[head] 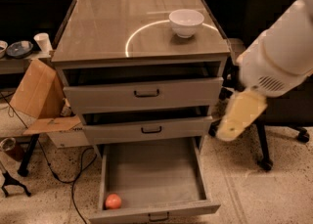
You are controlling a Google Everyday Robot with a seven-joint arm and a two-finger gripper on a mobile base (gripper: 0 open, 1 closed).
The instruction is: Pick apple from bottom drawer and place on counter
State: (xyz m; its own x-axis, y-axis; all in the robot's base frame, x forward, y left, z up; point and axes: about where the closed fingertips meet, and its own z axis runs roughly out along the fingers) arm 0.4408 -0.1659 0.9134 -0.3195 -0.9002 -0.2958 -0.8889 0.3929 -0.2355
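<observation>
The apple, small and reddish-orange, lies in the front left corner of the open bottom drawer, which is pulled fully out. The counter is the glossy grey-brown cabinet top with a pale circular arc. My gripper is a pale yellowish piece at the end of the white arm. It hangs to the right of the cabinet, level with the middle drawer, above and to the right of the apple. It holds nothing that I can see.
A white bowl stands on the counter's far right. Two upper drawers are slightly ajar. A black office chair stands behind the arm at right. A cardboard box, a paper cup and floor cables are at left.
</observation>
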